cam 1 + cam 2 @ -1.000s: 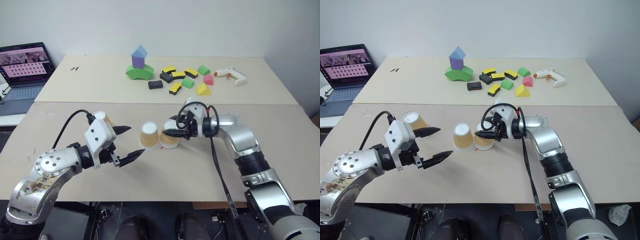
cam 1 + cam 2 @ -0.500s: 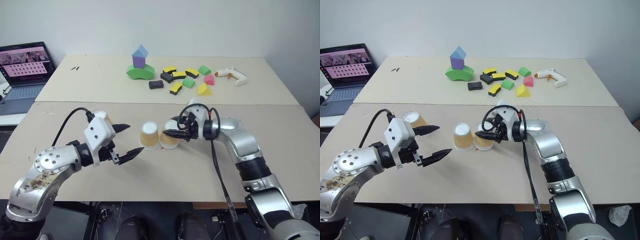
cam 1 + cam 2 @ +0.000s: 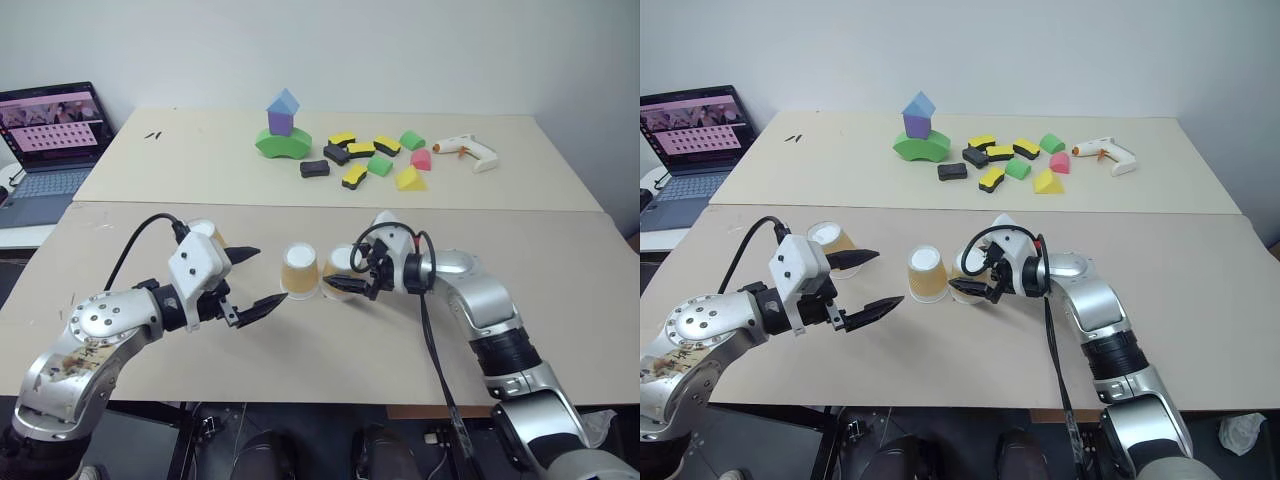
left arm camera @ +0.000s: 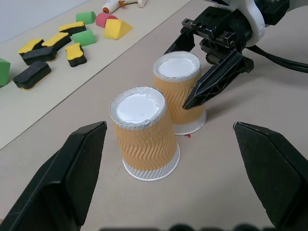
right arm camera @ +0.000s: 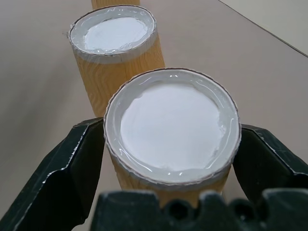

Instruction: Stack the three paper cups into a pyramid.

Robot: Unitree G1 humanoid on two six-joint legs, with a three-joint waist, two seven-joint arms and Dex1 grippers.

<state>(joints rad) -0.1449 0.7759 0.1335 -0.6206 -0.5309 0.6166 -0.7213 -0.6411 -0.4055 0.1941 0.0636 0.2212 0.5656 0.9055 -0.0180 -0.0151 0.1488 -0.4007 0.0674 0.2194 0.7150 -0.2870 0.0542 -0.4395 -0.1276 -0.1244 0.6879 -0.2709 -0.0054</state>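
Tan paper cup [image 4: 179, 91] now let go: our right gripper [image 3: 352, 282] just opened wide around it, beside second cup [image 4: 143, 132]. Left gripper [image 3: 253, 278] wide open, empty. Third cup [image 3: 205, 235] waits for topping.

Two inverted tan-orange paper cups [image 3: 299, 270] [image 3: 338, 276] stand side by side, nearly touching, mid-table; no passage exists between them. The right tool [image 3: 347, 276] straddles the right-hand cup, fingers apart, blocking that side. The left tool [image 3: 248, 279] stands open just left of the pair. A third tan-orange paper cup [image 3: 831, 243] lies behind it. The beige table [image 3: 330, 350] in front is bare.
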